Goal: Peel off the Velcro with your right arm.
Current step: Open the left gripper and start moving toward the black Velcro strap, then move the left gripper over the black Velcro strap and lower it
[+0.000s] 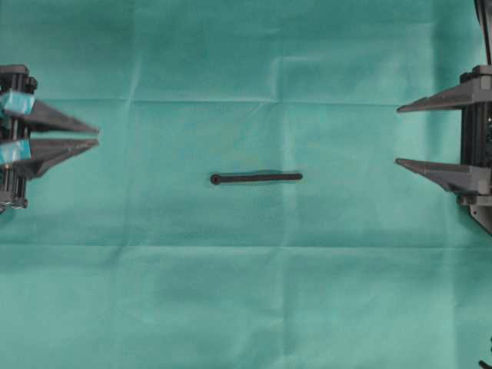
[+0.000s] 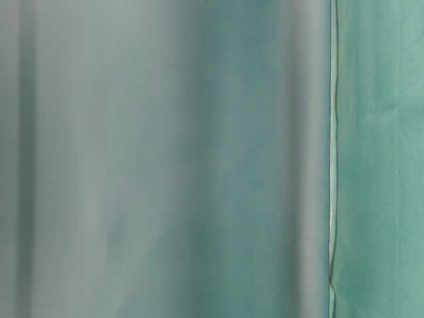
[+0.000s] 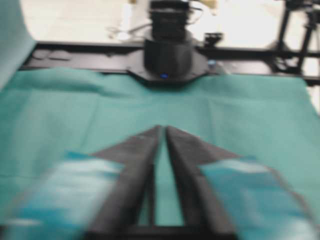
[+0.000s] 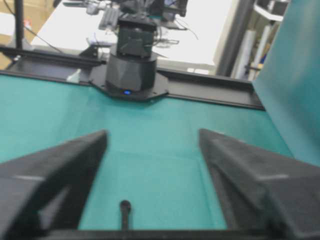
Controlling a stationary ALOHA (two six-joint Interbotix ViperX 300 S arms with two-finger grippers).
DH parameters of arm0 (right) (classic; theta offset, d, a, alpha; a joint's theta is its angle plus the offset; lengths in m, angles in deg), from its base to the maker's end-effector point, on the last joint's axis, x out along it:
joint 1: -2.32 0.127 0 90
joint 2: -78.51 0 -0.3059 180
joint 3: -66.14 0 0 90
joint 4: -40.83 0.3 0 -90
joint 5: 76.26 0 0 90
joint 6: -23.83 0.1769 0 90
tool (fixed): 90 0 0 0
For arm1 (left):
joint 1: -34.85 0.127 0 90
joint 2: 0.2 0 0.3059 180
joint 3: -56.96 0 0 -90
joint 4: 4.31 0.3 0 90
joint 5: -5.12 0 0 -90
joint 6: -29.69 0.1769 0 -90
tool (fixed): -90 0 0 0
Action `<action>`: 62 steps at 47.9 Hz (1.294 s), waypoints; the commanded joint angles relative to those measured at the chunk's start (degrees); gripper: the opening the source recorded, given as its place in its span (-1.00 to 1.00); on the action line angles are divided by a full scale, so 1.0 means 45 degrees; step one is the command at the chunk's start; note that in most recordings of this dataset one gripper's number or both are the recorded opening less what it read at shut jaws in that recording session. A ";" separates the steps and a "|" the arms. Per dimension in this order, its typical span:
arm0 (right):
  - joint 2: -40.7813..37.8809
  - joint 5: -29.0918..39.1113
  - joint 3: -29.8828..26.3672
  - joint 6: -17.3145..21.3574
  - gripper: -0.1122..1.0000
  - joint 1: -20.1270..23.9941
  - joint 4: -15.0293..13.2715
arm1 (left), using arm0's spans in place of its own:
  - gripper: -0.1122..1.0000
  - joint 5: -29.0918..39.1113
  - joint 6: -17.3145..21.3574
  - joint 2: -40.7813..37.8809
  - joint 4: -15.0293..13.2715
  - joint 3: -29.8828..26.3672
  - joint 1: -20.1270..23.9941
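A thin, narrow black Velcro strip point(image 1: 256, 177) lies flat near the middle of the tabletop, which is covered by a creased teal-green cloth point(image 1: 246, 292). In the overhead view the strip runs left to right, with its rounded end toward the left and its plain end toward the right, and nothing touches it. The left gripper point(image 1: 97, 136), black with teal pads taped along the outer sides of its fingers, sits at the left edge, well apart from the strip; its two wedge-shaped fingers point(image 1: 58, 118) point toward the centre with only a slim gap between the tips, nearly together and pinching nothing. Its own wrist view, blurred, shows the same narrow slit of cloth between the fingers point(image 3: 137, 170) and the opposite arm's black base point(image 3: 167, 55) at the far edge of the tabletop. The right gripper point(image 1: 397, 135), on the plain black right arm point(image 1: 477, 138), waits at the right edge, also well apart from the strip, its long fingers point(image 1: 438, 98) spread wide and empty. In the right wrist view the strip's rounded end point(image 4: 125, 206) shows low between the spread fingers point(image 4: 60, 170). The table-level view shows only blurred teal fabric point(image 2: 377, 159).
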 commanded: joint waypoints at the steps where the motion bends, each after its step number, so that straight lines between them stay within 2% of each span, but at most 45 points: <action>1: -0.0039 -0.0156 -0.0156 0.0000 0.40 -0.0059 0.0000 | -0.02 -0.0293 0.0000 -0.0176 -0.0039 -0.0156 0.0000; 3: -0.0039 -0.0156 -0.0156 0.0000 0.45 -0.0078 0.0000 | 0.23 -0.0273 0.0000 -0.0234 -0.0039 -0.0176 0.0000; 7: -0.0039 -0.0156 -0.0156 0.0000 0.38 -0.0098 0.0000 | 0.66 -0.0332 -0.0020 -0.0391 -0.0039 -0.0273 0.0000; 10: -0.0039 -0.0156 -0.0137 0.0020 0.38 -0.0098 0.0000 | 0.81 -0.0430 -0.0039 -0.0684 -0.0039 -0.0410 0.0020; 20: -0.0039 -0.0254 0.0000 0.0020 0.38 -0.0098 0.0000 | 0.81 -0.1152 -0.0059 -0.2285 -0.0039 -0.1055 0.0254; 35: -0.0039 -0.0508 0.0215 0.0020 0.38 -0.0098 0.0000 | 0.81 -0.1953 0.0020 -0.5059 -0.0039 -0.2832 0.0371; 62: 0.0000 -0.0527 0.0312 0.0020 0.38 -0.0098 0.0000 | 0.81 -0.1914 0.0039 -0.9473 -0.0059 -0.6426 0.0664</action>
